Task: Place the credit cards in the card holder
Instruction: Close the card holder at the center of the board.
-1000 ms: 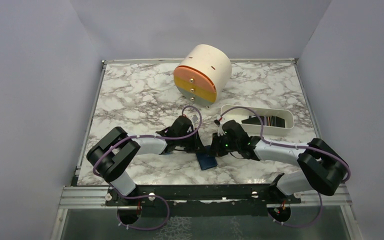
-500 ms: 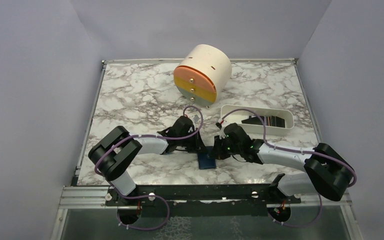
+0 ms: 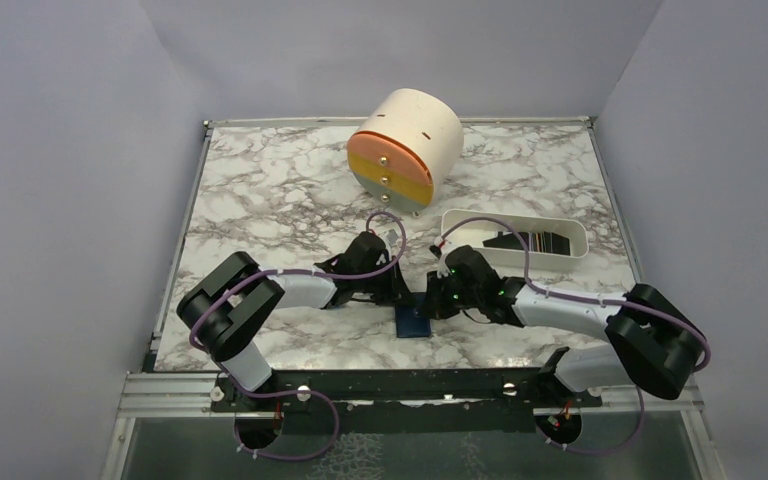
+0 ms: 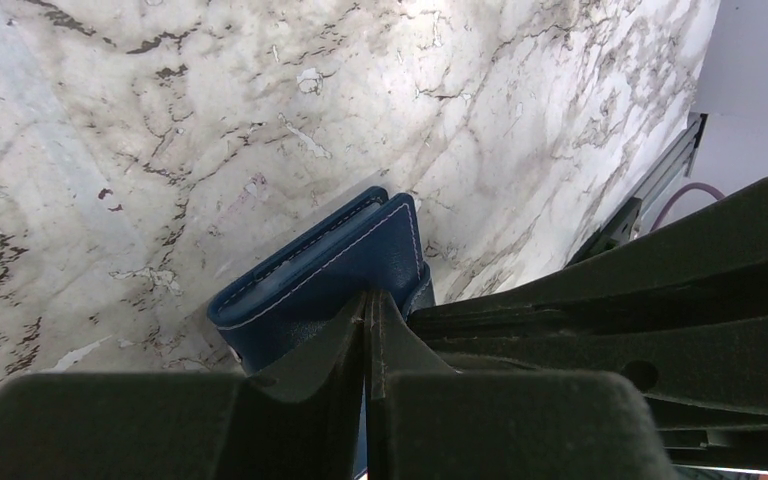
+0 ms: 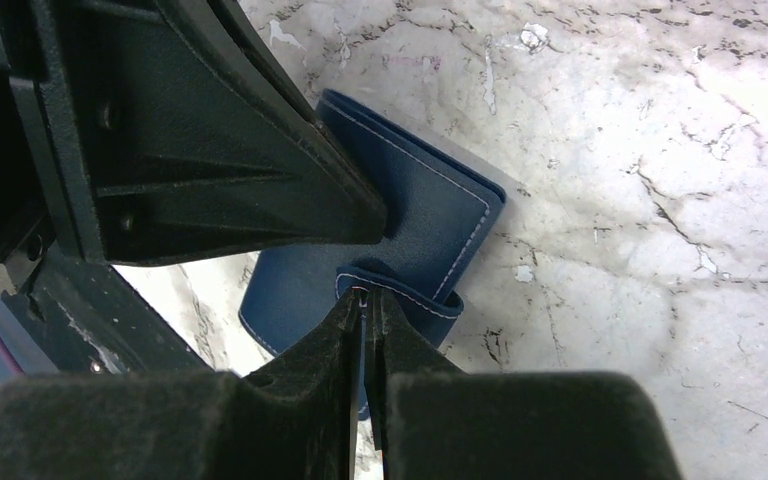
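Observation:
The card holder, a closed navy wallet, lies on the marble between the two arms near the front edge. My left gripper is shut, and its tips press down on the wallet's cover. My right gripper is shut, pinching the wallet's curled snap tab at its stitched edge; the wallet body lies just beyond. The left gripper's black finger crosses the right wrist view. No credit card shows plainly in any view.
A white oblong tray with dark items inside stands right of centre. A cream round drawer unit with orange, yellow and grey fronts stands at the back. The table's metal front rail lies close in front of the wallet.
My right arm has stretched a little to the left, towards the wallet. The wallet has turned slightly. My left arm has barely moved.

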